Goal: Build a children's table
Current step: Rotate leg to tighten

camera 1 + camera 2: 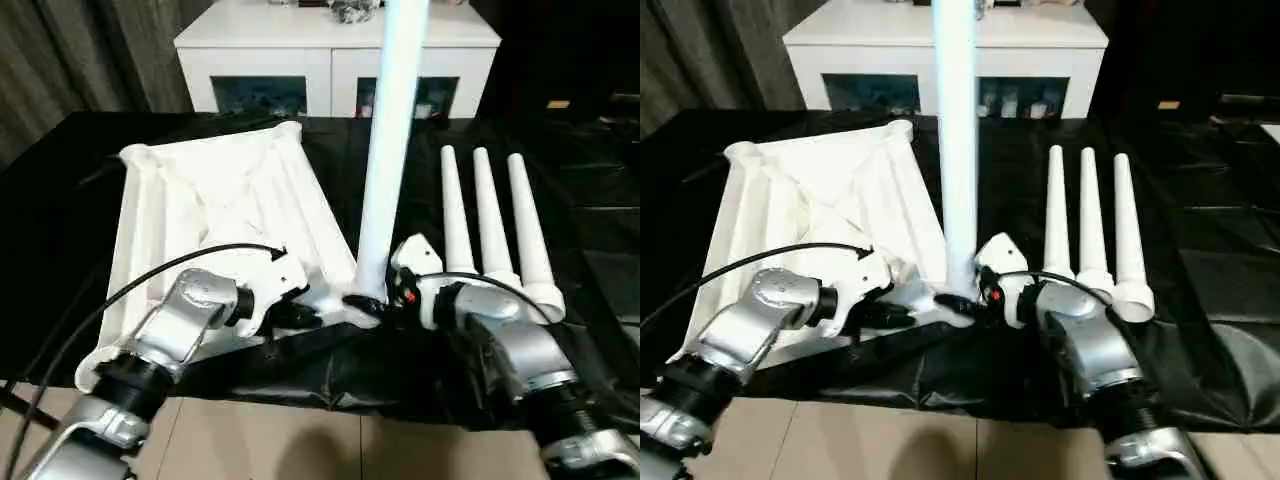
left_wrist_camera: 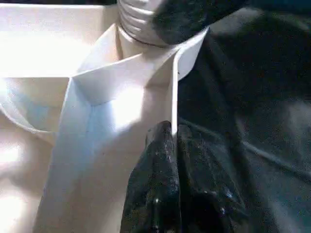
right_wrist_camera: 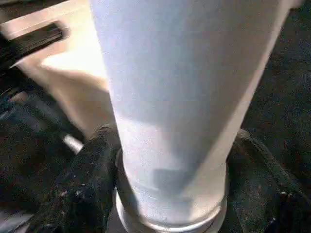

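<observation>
The children's table top (image 1: pixel 220 190) lies upside down on the black-covered bench, its ribs facing up. One white leg (image 1: pixel 390 140) stands upright in the near right corner socket. My right gripper (image 1: pixel 375 300) is round the base of this leg, and in the right wrist view its black fingers (image 3: pixel 82 189) lie against both sides of the leg (image 3: pixel 175 97). My left gripper (image 2: pixel 174 141) is shut on the thin white rim (image 2: pixel 172 97) of the table top, just left of that corner. Three more legs (image 1: pixel 490 220) lie side by side to the right.
A white cabinet (image 1: pixel 330 50) with dark glass doors stands behind the bench. Black sheeting (image 1: pixel 590 200) covers the bench out to the right. The bench's near edge (image 1: pixel 330 400) runs just below my grippers, with tiled floor beneath it.
</observation>
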Motion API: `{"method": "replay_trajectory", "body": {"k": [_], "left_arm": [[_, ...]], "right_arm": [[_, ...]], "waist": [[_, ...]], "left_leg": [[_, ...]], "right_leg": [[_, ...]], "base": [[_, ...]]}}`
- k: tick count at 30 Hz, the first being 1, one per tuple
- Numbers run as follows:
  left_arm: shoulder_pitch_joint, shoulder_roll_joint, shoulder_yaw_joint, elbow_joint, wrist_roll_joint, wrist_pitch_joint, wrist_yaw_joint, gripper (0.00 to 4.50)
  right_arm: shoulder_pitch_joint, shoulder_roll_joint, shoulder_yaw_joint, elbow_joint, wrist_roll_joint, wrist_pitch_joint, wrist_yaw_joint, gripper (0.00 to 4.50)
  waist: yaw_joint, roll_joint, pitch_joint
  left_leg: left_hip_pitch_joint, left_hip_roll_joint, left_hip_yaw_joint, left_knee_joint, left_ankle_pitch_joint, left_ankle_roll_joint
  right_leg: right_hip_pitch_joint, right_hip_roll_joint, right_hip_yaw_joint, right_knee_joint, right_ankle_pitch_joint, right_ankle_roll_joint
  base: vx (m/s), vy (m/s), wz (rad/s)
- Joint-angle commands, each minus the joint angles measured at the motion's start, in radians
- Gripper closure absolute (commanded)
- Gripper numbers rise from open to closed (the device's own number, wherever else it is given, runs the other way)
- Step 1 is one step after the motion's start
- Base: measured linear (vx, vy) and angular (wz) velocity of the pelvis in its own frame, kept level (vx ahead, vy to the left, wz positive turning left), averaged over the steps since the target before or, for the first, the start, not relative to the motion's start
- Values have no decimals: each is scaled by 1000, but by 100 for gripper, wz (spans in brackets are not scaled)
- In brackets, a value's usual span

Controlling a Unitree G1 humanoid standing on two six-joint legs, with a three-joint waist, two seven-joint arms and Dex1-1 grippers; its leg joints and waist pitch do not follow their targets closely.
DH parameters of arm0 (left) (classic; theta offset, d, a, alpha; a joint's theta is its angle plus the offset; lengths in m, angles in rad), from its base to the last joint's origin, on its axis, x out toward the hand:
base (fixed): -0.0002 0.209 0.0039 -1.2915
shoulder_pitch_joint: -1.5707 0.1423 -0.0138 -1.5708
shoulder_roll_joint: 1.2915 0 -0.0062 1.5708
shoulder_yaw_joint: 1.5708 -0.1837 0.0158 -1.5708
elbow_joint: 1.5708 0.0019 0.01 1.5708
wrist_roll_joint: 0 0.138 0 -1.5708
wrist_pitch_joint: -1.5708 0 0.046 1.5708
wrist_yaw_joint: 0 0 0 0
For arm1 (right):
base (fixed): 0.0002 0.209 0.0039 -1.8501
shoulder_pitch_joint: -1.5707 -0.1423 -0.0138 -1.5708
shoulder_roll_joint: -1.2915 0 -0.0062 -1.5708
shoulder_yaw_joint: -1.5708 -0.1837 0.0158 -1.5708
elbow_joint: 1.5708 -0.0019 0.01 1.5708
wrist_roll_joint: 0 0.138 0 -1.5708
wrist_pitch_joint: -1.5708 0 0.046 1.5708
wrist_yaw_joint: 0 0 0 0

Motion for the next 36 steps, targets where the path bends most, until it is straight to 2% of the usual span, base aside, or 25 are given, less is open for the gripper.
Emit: {"method": "replay_trajectory", "body": {"k": [1, 3, 4, 5, 6, 7, 9, 10, 11, 13, 14, 16, 17, 18, 19, 20, 22, 24, 26, 28, 30, 32, 33, 34, 36], "left_arm": [[-11, -39, 19, 63, 26, 37, 109, 450], [-44, -101, 53, 123, 36, 64, 237, 450], [-46, -105, 55, 126, 37, 66, 245, 450], [-57, -127, 65, 147, 41, 74, 287, 450], [-57, -127, 65, 147, 41, 74, 287, 450], [-81, -185, 73, 199, 56, 79, 389, 450], [-97, -220, 71, 236, 71, 72, 452, 450], [-97, -220, 71, 236, 71, 72, 452, 450], [-103, -232, 73, 250, 71, 70, 467, 450], [-106, -236, 70, 257, 73, 66, 466, 450], [-110, -234, 65, 263, 77, 57, 457, 450], [-110, -217, 52, 256, 83, 43, 421, 450], [-103, -201, 44, 239, 82, 35, 387, 450], [-102, -197, 42, 235, 81, 33, 379, 450], [-98, -185, 37, 224, 78, 28, 354, 450], [-96, -181, 36, 220, 77, 26, 346, 450], [-82, -150, 23, 190, 70, 26, 294, 450], [-71, -128, 11, 169, 68, 21, 256, 450], [-40, -69, -18, 109, 54, -3, 150, 450], [-31, -54, -23, 91, 49, -1, 125, 450], [-17, -29, -35, 60, 40, 1, 77, 450], [-8, -13, -42, 40, 34, 3, 46, 450], [14, 28, -56, -13, 10, 0, -44, 450], [19, 36, -58, -23, 5, 0, -61, 450], [28, 57, -62, -50, -12, -1, -107, 450]], "right_arm": [[14, 38, -21, 59, -19, 59, -125, 179], [0, 96, -66, 111, -39, 87, -299, 179], [-1, 99, -69, 114, -40, 89, -309, 180], [-7, 121, -86, 135, -45, 100, -371, 180], [-7, 121, -86, 135, -45, 100, -371, 180], [-38, 190, -139, 208, -43, 99, -554, 180], [-65, 237, -170, 259, -38, 83, -651, 180], [-65, 237, -170, 259, -38, 83, -651, 180], [-76, 251, -170, 274, -40, 78, -665, 180], [-89, 256, -155, 283, -49, 59, -652, 180], [-97, 259, -140, 278, -52, 32, -616, 110], [-93, 257, -131, 239, -46, -8, -561, 110], [-87, 245, -125, 213, -44, -20, -530, 110], [-86, 242, -124, 209, -44, -24, -525, 75], [-85, 234, -122, 198, -43, -32, -509, 75], [-84, 231, -122, 195, -42, -34, -504, 68], [-84, 196, -98, 176, -43, -45, -450, 59], [-79, 169, -81, 157, -42, -50, -402, 59], [-56, 99, -56, 101, -26, -55, -248, 59], [-48, 77, -46, 84, -26, -64, -206, 59], [-35, 48, -37, 56, -15, -74, -143, 59], [-26, 29, -32, 39, -7, -80, -102, 59], [-7, -22, -5, 0, 9, -91, 12, 59], [-3, -33, 2, -6, 12, -93, 35, 59], [6, -67, 26, -24, 25, -89, 107, 59]], "waist": [[-4, -11, -47], [-8, -13, -45], [-10, -12, -42], [-15, -12, -41], [-14, -13, -41], [-17, -6, -41], [-21, -7, -41], [-22, -4, -40], [-22, -5, -42], [-22, -3, -42], [-23, -5, -42], [-23, -3, -44], [-22, -5, -47], [-23, -6, -47], [-27, -6, -49], [-28, -11, -50], [-34, -9, -51], [-32, -13, -53], [-29, -12, -55], [-24, -12, -62], [-18, -9, -66], [-14, -8, -68], [-5, -5, -69], [-4, -7, -69], [-2, -3, -70]], "left_leg": [[23, 23, -6, -83, -336, -13], [26, 22, -7, -84, -364, -26], [28, 19, -7, -84, -376, -31], [26, 18, -13, -87, -404, -40], [26, 18, -15, -89, -412, -40], [26, 19, -15, -89, -417, -42], [30, 17, -19, -91, -445, -54], [32, 17, -20, -93, -462, -56], [34, 17, -23, -96, -481, -53], [31, 20, -24, -102, -486, -51], [31, 20, -25, -103, -489, -51], [28, 22, -26, -106, -493, -49], [24, 21, -25, -107, -470, -43], [20, 22, -24, -106, -451, -37], [13, 21, -24, -107, -427, -34], [13, 22, -22, -106, -414, -31], [16, 21, -16, -99, -390, -10], [13, 23, -14, -95, -365, 4], [11, 24, -11, -92, -330, 18], [7, 24, -7, -84, -231, 43], [9, 25, -4, -76, -151, 71], [9, 25, -4, -72, -119, 84], [13, 26, -4, -71, -104, 97], [10, 27, -5, -70, -102, 99], [19, 27, -3, -69, -116, 105]], "right_leg": [[30, -36, 25, -87, -300, -206], [24, -37, 25, -94, -361, -188], [20, -35, 24, -98, -389, -177], [20, -37, 21, -104, -449, -152], [21, -38, 21, -107, -464, -142], [14, -40, 23, -109, -466, -137], [12, -36, 18, -113, -477, -129], [10, -37, 17, -115, -487, -126], [15, -37, 13, -120, -483, -113], [17, -36, 12, -122, -451, -110], [17, -36, 12, -122, -442, -112], [23, -37, 11, -119, -408, -116], [26, -37, 13, -115, -366, -125], [27, -38, 15, -112, -330, -135], [34, -38, 14, -106, -295, -148], [35, -39, 14, -106, -281, -154], [30, -40, 16, -105, -273, -178], [33, -41, 16, -105, -275, -188], [35, -42, 17, -103, -255, -191], [41, -40, 17, -90, -136, -217], [40, -36, 15, -77, -21, -249], [44, -35, 14, -70, 32, -267], [46, -34, 13, -66, 71, -284], [47, -32, 13, -63, 81, -284], [44, -29, 13, -61, 101, -299]], "base": [[0, 0, 0], [0, 0, 0], [0, 0, 0], [0, 0, 0], [0, 0, 0], [0, 0, 0], [0, 0, 0], [0, 0, 0], [0, 0, 0], [0, 0, 0], [0, 0, 0], [0, 0, 0], [0, 0, 0], [0, 0, 0], [0, 0, 0], [0, 0, 0], [0, 0, 0], [0, 0, 0], [0, 0, 0], [0, 0, 0], [52, -19, -1], [25, -6, -1], [0, 0, 0], [0, 0, 0], [0, 0, 0]]}}
